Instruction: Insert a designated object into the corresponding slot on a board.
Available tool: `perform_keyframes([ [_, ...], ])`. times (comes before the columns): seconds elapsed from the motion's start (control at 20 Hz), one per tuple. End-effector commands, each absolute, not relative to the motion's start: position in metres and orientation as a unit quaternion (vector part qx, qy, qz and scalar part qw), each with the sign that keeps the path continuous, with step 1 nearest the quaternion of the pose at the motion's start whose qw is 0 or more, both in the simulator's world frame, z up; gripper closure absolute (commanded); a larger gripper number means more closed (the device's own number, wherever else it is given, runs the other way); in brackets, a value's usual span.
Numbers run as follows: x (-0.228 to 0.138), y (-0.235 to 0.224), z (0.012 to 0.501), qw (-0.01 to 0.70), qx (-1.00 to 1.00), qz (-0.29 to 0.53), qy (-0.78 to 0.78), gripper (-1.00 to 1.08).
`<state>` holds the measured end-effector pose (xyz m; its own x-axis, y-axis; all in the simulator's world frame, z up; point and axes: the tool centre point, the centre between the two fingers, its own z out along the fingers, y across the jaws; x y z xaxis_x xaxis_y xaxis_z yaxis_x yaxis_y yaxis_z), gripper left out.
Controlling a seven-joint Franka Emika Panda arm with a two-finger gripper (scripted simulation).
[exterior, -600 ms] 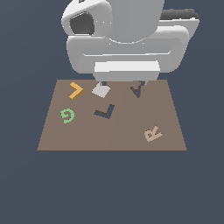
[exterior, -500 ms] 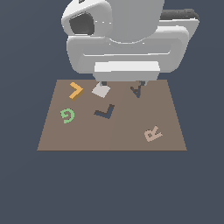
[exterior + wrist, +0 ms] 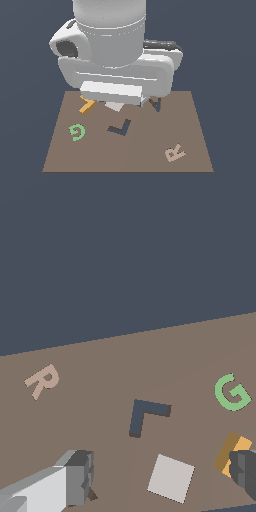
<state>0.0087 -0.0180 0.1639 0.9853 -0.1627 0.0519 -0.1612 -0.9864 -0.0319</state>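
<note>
The claw (image 3: 160, 476) hangs spread wide over the board (image 3: 150, 155), 1 finger (image 3: 245, 471) beside the orange L piece (image 3: 231, 452).

Orange L-piece (image 3: 87, 105): small, flat, lying on board (image 3: 125, 157) near far corner on exterior view's left; my arm housing covers part of it. In wrist view orange L-piece (image 3: 231, 452) shows thick edge, one end hidden behind my finger, so contact unclear.

Slot (image 3: 120, 128): dark navy L-shaped recess, empty, near board centre, well apart from orange piece.

Board: large flat brown rectangle, lying level; edges and near corners fully visible, far edge under my arm.
</note>
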Motion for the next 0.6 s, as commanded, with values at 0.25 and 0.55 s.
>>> perform_keyframes([
  [0.25, -0.029, -0.101, 0.101, 0.005, -0.976, -0.012, 0.219, -0.92],
  [0.55, -0.063, -0.144, 0.065, 0.000, -0.954, -0.004, 0.299, -0.92],
])
